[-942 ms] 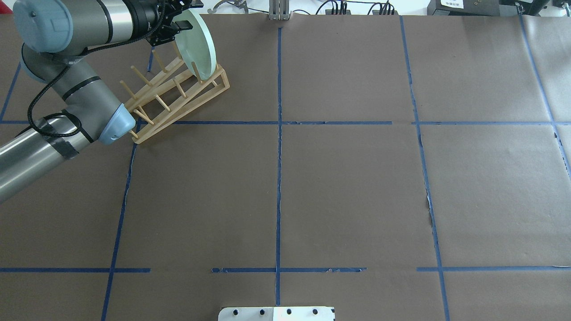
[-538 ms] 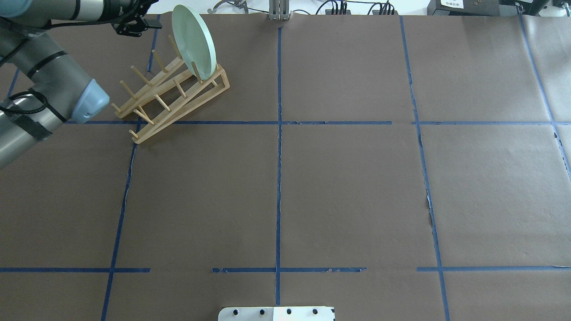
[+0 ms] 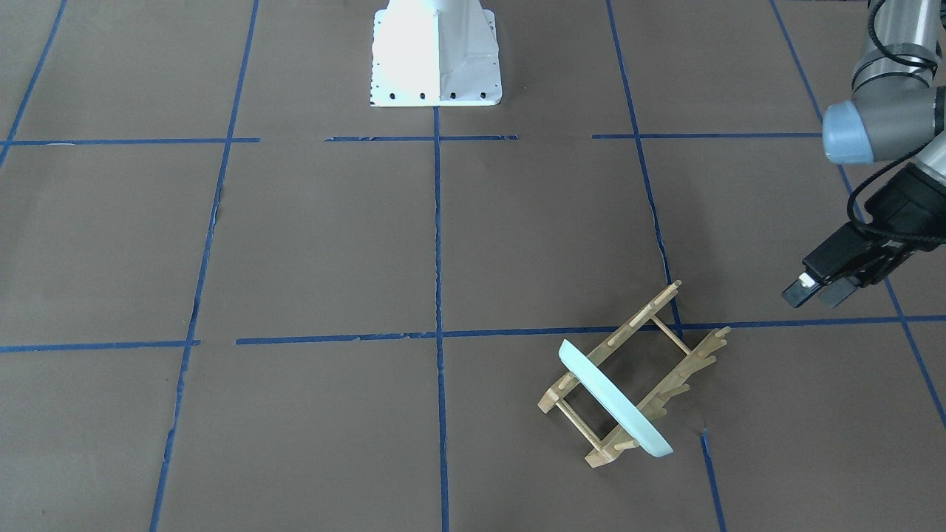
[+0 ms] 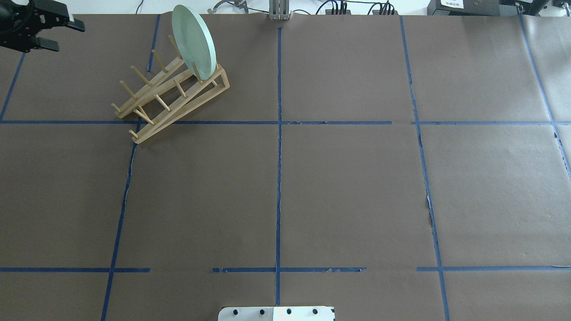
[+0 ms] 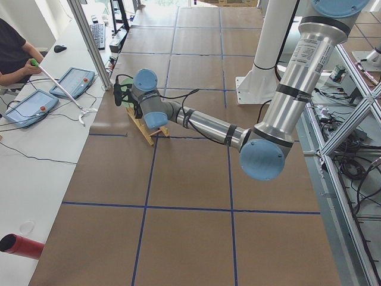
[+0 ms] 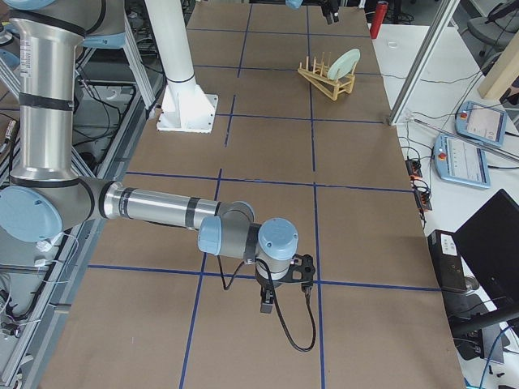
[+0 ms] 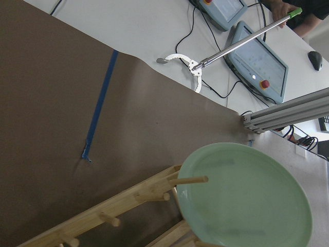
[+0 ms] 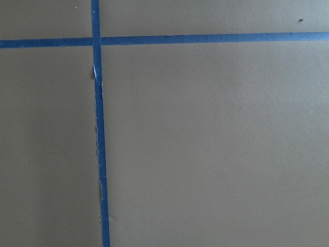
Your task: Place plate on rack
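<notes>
Mint-green plate (image 4: 194,42) stands on edge among the far-end pegs (image 4: 195,69) of the wooden rack (image 4: 171,96), far left on the counter (image 4: 339,187); left pincer (image 4: 67,36) hangs empty, jaws apart, well to its left, and should retreat high, clear of the pegs; whether the right pincer (image 6: 280,292) is apart or together cannot be told

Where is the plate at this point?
In the overhead view, the plate stands on edge in the far end slot of the rack, toward the table's far left. The open left end effector is clear of it, farther left.
</notes>
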Action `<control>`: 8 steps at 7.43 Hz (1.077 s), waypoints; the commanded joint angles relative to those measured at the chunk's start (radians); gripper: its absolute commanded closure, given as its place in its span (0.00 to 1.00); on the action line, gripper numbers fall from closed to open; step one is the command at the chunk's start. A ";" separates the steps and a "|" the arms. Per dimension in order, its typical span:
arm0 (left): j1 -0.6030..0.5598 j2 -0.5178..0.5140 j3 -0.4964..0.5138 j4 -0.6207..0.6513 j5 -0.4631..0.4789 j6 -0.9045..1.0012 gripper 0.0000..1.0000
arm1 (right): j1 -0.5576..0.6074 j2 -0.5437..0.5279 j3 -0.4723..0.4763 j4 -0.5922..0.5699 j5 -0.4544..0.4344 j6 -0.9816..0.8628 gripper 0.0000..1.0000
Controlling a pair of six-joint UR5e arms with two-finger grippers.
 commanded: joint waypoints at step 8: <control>-0.376 0.328 -0.089 0.759 0.119 1.316 0.00 | 0.000 0.000 0.000 0.000 0.000 0.000 0.00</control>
